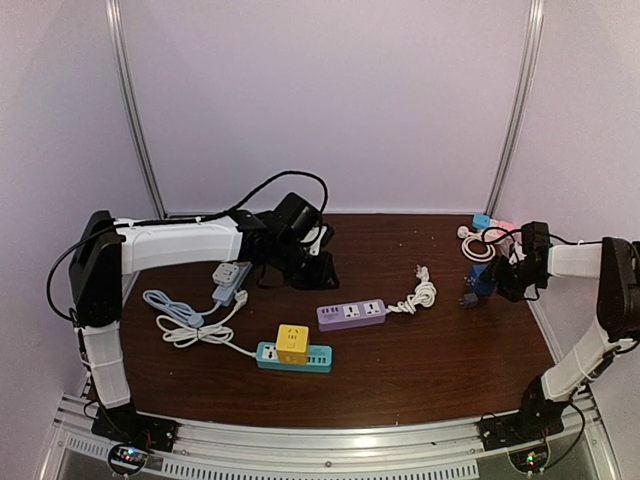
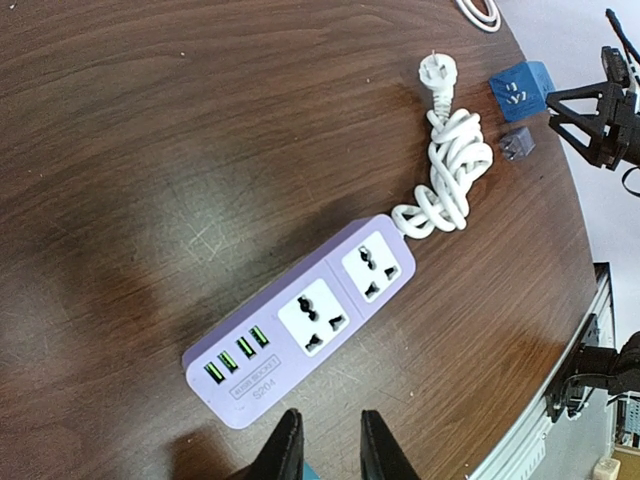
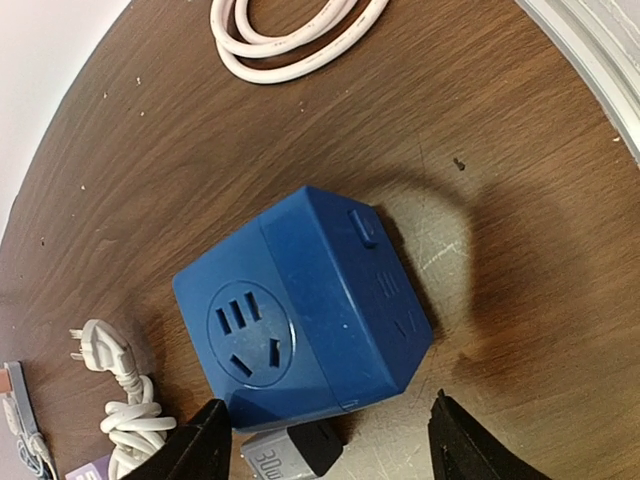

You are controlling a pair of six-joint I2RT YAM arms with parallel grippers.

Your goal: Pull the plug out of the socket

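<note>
A dark blue cube socket sits at the table's right side, and it also shows in the top view. A small grey 30W charger plug lies against its lower edge; I cannot tell if it is plugged in. My right gripper is partly open just above them, one finger on each side and touching neither; it also shows in the top view. My left gripper is slightly open and empty, hovering near the purple power strip, whose sockets are empty. In the top view the left gripper is at the table's middle back.
A yellow cube adapter sits on a teal strip at the front centre. A light blue strip with blue and white cords lies at the left. The purple strip's coiled white cord lies at centre right. A white cable loop lies beyond the cube.
</note>
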